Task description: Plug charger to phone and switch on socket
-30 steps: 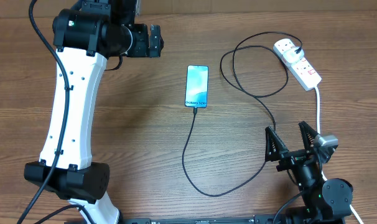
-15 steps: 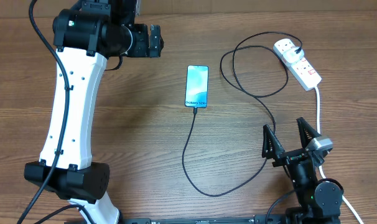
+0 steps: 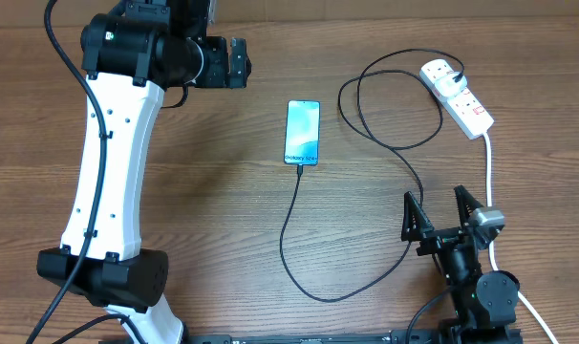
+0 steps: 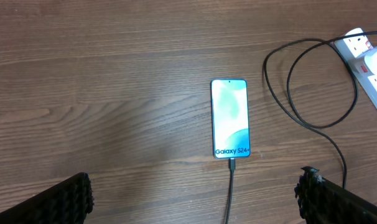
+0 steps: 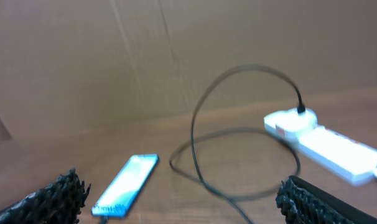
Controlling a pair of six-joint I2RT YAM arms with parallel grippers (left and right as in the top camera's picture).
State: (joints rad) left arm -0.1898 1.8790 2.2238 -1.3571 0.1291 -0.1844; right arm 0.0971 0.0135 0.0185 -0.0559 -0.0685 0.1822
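2 arms raised; left claw [image 4: 195, 193] and right claw [image 3: 440, 212] both released

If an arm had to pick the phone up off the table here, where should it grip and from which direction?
Probably from straight above, gripper fingers closing across the phone's two long edges near its middle. It lies flat, screen up, so only those thin edges offer purchase. Stay clear of the short edge with the "Galaxy" text, where the charger connector enters. Both grippers are open and away from it.
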